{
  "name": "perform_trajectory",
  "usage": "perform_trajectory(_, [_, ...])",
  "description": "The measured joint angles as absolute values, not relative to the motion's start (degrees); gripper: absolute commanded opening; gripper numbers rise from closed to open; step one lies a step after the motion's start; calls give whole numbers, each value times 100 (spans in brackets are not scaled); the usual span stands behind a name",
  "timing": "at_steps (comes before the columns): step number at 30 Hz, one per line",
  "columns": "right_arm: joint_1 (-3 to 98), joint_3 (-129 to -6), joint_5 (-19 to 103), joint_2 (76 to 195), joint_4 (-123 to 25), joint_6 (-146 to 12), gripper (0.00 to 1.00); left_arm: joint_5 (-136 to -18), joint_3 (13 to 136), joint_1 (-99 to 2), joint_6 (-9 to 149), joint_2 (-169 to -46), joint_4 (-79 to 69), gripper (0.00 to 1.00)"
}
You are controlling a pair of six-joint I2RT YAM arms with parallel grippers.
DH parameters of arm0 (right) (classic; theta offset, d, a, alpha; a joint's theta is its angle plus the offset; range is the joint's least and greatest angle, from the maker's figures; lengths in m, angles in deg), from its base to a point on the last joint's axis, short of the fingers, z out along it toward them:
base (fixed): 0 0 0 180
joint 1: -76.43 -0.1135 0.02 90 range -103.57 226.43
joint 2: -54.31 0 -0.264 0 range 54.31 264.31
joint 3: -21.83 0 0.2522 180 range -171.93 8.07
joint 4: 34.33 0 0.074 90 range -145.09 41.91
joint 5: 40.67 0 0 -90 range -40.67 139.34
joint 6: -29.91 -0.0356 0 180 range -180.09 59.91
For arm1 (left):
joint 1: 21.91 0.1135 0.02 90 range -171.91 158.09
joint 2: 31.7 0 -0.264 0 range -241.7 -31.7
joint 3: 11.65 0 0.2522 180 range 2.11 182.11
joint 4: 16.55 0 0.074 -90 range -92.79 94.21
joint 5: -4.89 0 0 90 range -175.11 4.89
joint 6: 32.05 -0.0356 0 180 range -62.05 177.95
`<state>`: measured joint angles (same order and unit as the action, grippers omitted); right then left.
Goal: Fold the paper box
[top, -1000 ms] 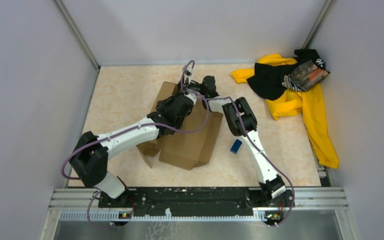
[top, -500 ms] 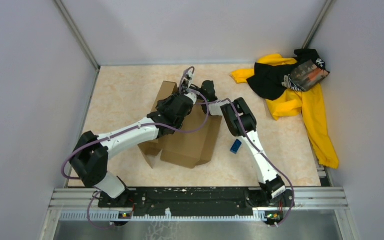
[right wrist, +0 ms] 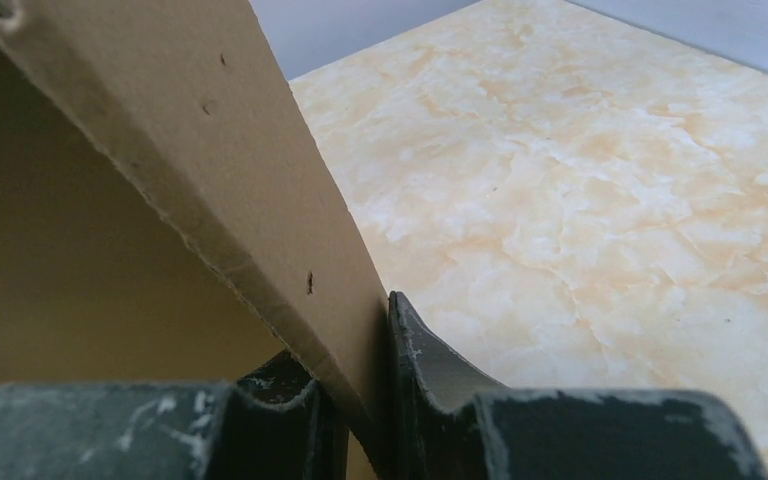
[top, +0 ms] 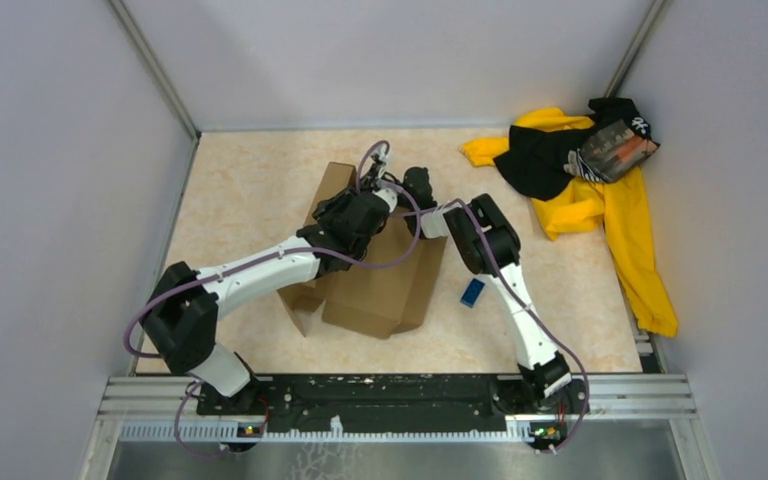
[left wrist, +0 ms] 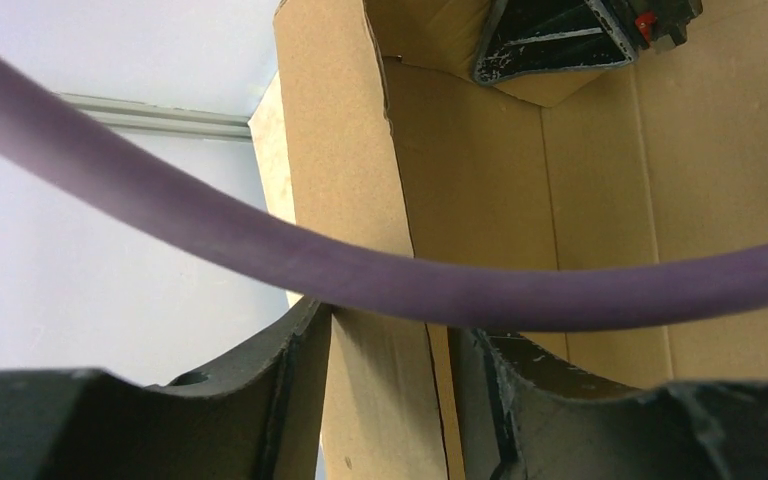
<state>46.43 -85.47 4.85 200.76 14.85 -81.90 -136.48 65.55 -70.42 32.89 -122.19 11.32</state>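
Right gripper point(right wrist: 352, 345) is pinched shut on the edge of a raised flap of the paper box point(top: 380, 285), with the cardboard squeezed between both fingers. Left gripper point(left wrist: 392, 330) straddles an upright side wall from above. One finger lies against the outer face and the other stands a little off the inner face, so to me it looks loose rather than clamped.

Both meet over the far end of the box, which sits around the middle of the table point(top: 250, 190), part-erected, walls up and flaps not tucked. My guess is they are midway through setting up an end wall. The next move calls for turning the held flap inward along its crease while the left steadies the wall.

The cardboard is plain brown with no print. Off to the right lie a small blue block point(top: 472, 292) and a yellow-and-black cloth pile point(top: 620, 220); the printed patch on the pile is too small to read.
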Motion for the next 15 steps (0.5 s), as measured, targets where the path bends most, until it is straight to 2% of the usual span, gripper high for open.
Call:
perform_trajectory(7, [4645,-8009,821,19650,1227,-8002,3,-13556,6861,-7031,3721,-12300,1490,66])
perform_trajectory(15, [4650,-7096,1437,18819,892,-7918,1,-13163,7768,-7011,4108,-12379,1855,71])
